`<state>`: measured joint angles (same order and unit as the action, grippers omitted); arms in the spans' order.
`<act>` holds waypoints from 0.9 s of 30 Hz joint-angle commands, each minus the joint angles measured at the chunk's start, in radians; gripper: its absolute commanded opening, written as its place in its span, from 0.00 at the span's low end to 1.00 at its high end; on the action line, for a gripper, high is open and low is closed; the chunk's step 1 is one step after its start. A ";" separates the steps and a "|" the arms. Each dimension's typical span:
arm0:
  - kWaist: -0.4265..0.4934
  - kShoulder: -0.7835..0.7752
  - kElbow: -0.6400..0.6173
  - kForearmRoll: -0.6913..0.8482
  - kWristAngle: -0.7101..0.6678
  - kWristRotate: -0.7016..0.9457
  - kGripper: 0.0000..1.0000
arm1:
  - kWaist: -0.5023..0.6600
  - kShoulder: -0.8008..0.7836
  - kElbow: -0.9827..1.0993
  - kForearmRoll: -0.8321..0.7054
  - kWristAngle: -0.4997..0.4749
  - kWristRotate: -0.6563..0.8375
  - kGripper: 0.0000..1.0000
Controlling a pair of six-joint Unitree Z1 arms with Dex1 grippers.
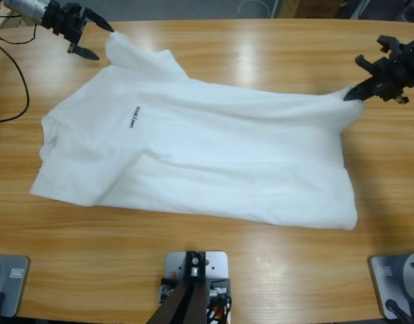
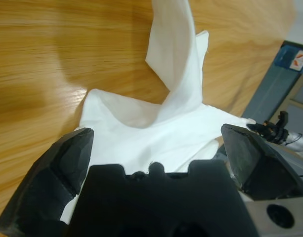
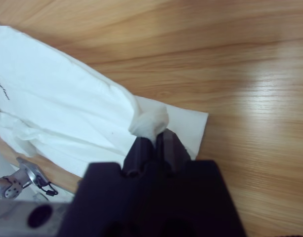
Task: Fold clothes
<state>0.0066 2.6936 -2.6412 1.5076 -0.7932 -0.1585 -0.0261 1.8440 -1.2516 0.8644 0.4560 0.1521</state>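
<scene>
- Lying spread across the middle of the wooden bench (image 1: 213,256), a white T-shirt (image 1: 213,155) shows a tiny dark logo (image 1: 133,118) on its chest.
- At the upper left of the high view, the left hand (image 1: 92,42) is released, jaws wide apart, with one jaw tip touching a raised point of the shirt's cloth.
- In the left wrist view, white cloth sits between the spread jaws and curls upward.
- At the right edge, the right hand (image 1: 354,94) is clenched on a pinched bunch of the shirt's edge, which pulls up into a peak.
</scene>
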 commanded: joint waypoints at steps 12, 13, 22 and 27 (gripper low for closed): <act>-0.029 0.065 -0.505 0.152 0.039 0.040 0.91 | 0.009 0.048 0.034 -0.010 -0.014 -0.026 0.00; -0.030 0.053 -0.508 0.152 0.068 0.040 0.91 | 0.009 0.047 0.034 -0.010 -0.015 -0.026 0.00; -0.040 0.020 -0.587 0.136 0.125 0.031 0.91 | 0.009 0.048 0.043 -0.007 -0.016 -0.035 0.00; -0.039 0.003 -0.587 0.002 0.078 -0.004 0.91 | 0.009 0.053 0.046 -0.006 -0.016 -0.039 0.00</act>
<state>-0.0243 2.7154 -2.6412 1.5076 -0.6804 -0.1241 -0.0261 1.8530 -1.2327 0.8644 0.4560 0.1331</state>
